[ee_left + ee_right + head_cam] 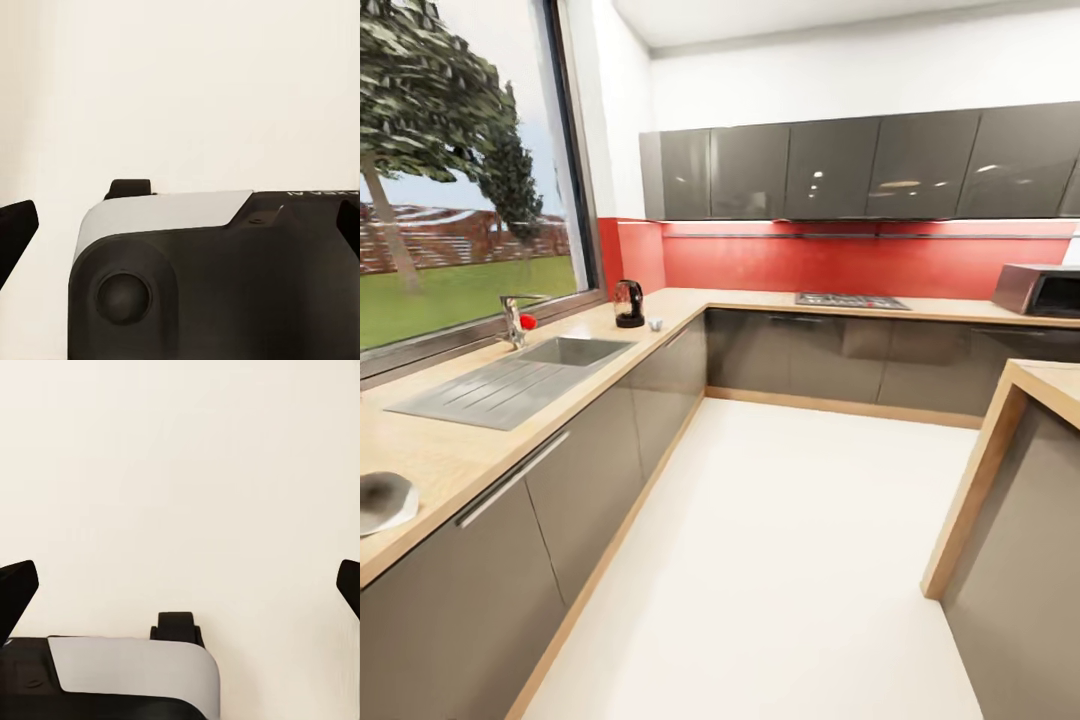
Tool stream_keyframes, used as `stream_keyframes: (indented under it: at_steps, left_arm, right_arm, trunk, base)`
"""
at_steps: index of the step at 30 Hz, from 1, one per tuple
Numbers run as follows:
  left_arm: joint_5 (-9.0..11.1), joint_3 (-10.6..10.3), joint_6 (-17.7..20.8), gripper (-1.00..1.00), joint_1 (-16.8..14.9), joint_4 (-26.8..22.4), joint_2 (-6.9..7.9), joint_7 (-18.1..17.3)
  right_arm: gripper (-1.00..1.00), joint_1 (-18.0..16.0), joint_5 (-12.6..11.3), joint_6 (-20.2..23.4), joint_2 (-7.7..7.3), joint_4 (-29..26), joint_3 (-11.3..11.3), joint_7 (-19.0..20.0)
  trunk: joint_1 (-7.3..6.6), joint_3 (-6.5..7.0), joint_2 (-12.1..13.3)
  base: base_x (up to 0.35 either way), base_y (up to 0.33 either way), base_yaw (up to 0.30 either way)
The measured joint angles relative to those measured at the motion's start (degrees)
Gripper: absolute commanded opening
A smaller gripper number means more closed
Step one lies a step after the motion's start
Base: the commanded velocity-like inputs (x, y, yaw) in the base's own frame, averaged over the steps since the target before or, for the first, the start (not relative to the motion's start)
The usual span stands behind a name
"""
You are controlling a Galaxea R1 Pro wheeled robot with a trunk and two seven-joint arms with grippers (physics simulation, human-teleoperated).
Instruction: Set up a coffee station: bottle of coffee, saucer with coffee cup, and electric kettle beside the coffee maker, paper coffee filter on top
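Kettle (628, 303) far beyond spread fingers (16, 589)

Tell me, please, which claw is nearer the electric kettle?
Left, probably: the electric kettle stands ahead-left on the countertop; left claw and right claw hang over the floor, far from it.

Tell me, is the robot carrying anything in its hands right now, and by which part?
Nothing is held. Both wrist views show the left gripper and right gripper with jaws spread wide over pale floor.
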Motion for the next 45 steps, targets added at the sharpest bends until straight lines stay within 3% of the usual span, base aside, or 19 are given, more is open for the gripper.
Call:
stream_keyframes:
  at_steps: [32, 45]
  left_arm:
    - [0.0, 0.04, -0.02, 1.0, 0.0, 0.0, 0.0, 0.0]
    - [0.0, -0.01, -0.01, 1.0, 0.0, 0.0, 0.0, 0.0]
  right_arm:
    - [1.0, 0.0, 0.0, -0.12, 0.47, 0.0, 0.05, -0.12]
    - [1.0, 0.0, 0.0, -0.05, 0.39, 0.0, 0.0, -0.07]
  trunk:
    - [0.02, 0.0, 0.0]
    - [0.02, 0.0, 0.0]
  base:
    - [0.012, -0.008, 0.251]
    - [0.117, -0.088, 0.164]
